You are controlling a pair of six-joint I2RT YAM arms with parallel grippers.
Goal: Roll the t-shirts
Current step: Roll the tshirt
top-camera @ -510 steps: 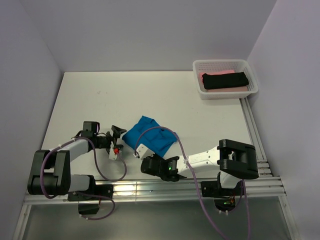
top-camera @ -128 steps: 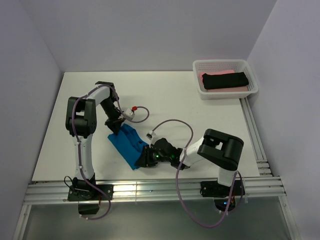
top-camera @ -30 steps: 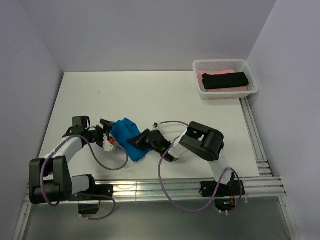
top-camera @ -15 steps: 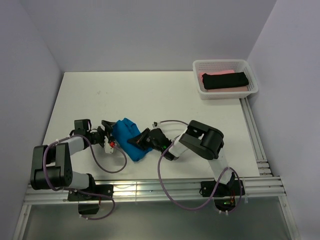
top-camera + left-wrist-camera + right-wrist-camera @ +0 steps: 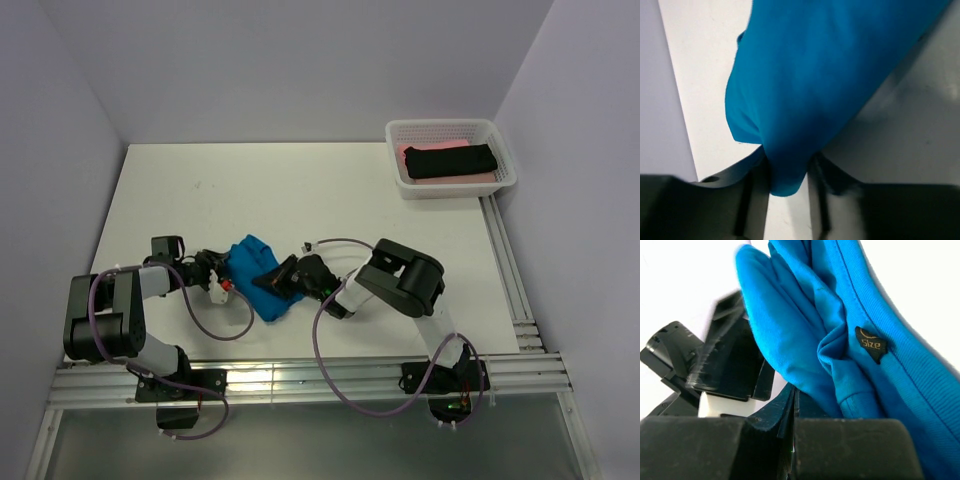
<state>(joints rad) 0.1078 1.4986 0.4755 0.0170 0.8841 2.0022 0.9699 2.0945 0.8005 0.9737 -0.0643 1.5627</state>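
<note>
The bright blue t-shirt lies bunched into a thick fold near the front left of the table. My left gripper comes in low from the left. In the left wrist view its fingers press on both sides of a hanging fold of the blue cloth, and the left gripper is closing on it. My right gripper lies against the bundle's right side. Seen from the right wrist, the right gripper is shut, the blue cloth with its size tag bulging over the tips.
A white mesh basket stands at the back right corner. It holds a rolled black t-shirt on top of a pink one. Metal rails run along the near edge, and walls close the table in.
My left gripper has narrowed from wide open onto the shirt's left fold and edged closer to it. The right gripper stays shut against the bundle.
</note>
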